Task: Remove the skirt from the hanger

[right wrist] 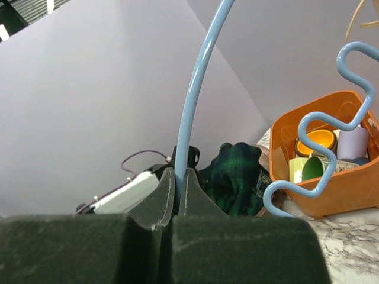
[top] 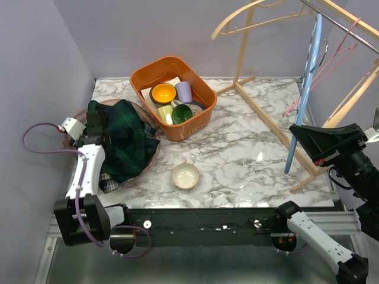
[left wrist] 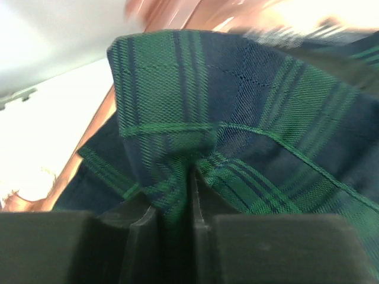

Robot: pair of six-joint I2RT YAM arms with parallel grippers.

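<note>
The skirt (top: 127,142) is dark green and navy plaid and lies bunched in a brown round basket (top: 155,141) at the left of the table. My left gripper (top: 95,127) is shut on a fold of the skirt (left wrist: 177,148) at its left edge. The hanger (top: 303,94) is light blue plastic and bare; it stands nearly upright at the right of the table. My right gripper (top: 299,131) is shut on the hanger's bar (right wrist: 188,118). The skirt also shows in the right wrist view (right wrist: 234,174), apart from the hanger.
An orange bin (top: 173,96) of cups and bowls stands at the back centre. A small cream bowl (top: 185,176) sits near the front. A wooden clothes rack (top: 278,118) with a wooden hanger (top: 249,15) and a pink hanger (top: 323,71) stands at the right.
</note>
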